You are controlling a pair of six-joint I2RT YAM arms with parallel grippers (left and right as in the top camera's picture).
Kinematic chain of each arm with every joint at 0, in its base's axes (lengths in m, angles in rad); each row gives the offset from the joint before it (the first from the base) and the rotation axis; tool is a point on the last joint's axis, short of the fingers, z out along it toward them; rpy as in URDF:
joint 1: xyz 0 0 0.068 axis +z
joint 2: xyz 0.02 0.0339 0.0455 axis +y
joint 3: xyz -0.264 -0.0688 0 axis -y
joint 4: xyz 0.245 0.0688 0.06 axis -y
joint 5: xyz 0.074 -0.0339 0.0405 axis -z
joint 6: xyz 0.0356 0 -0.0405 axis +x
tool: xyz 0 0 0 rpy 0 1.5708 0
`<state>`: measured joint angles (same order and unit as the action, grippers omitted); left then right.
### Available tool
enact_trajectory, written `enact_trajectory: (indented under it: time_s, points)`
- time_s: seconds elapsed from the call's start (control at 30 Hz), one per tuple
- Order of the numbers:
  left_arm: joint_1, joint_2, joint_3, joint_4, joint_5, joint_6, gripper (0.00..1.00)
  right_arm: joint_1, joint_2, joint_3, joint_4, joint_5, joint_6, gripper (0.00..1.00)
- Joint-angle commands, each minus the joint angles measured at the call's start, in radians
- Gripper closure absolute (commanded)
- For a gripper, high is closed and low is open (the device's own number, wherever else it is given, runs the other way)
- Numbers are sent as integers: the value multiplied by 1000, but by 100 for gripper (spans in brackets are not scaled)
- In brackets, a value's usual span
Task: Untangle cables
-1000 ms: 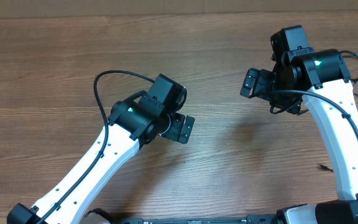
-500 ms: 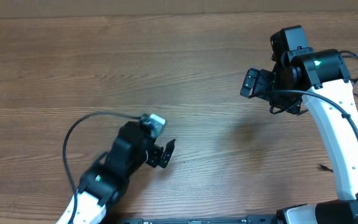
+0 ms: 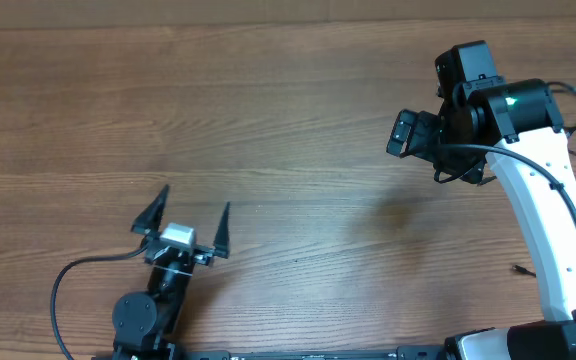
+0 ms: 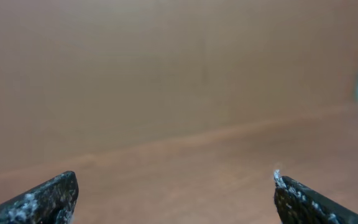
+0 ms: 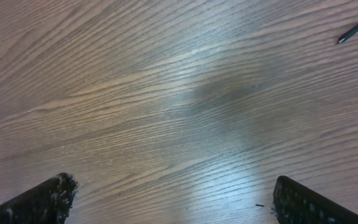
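L gripper (image 3: 193, 205) sits well above the near-left edge of the wooden table (image 3: 268, 110), close to its own base, tips pointing away from the robot. Its jaws are spread wide w/ nothing btwn them. L wrist view agrees: its fingers (image 4: 42, 199) show only at the two bottom corners, w/ blurred brown surface in the gap. R gripper (image 3: 406, 135) hovers over the far-right part of the table, pointing left, well apart from the L one. Its fingers (image 5: 39, 199) likewise sit at the bottom corners of R wrist view, fully parted, holding nothing, bare wood grain below. Some cable (image 3: 518, 268) is plain to see: loops at the right edge beyond the R arm, and a thin black end lying on the table at near-right, just beside the R arm's white link, long axis approx left-right in overhead. In R wrist view it runs diagonally, lower-left to upper-right, near the top-right corner. Which way the plug points: can't tell. Neither gripper touches it.
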<state>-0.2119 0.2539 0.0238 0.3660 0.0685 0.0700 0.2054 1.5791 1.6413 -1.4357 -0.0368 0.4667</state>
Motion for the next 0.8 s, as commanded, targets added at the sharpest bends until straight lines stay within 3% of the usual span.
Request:
enact_trajectory:
  time_s: [0.0, 0.23, 0.43, 0.77]
  points:
    - [90, -87, -19, 10, 1, 47, 0, 7, -14, -1, 3, 10, 1, 0]
    - [246, -249, -19, -125, -24, 64, 0, 7, -14, -1, 3, 10, 1, 0]
    - [317, -251, -19, -444, -30, 35, 0, 7, -14, -1, 3, 10, 1, 0]
    - [325, -251, -19, -445, -50, -18, 0, 7, -14, -1, 3, 10, 1, 0]
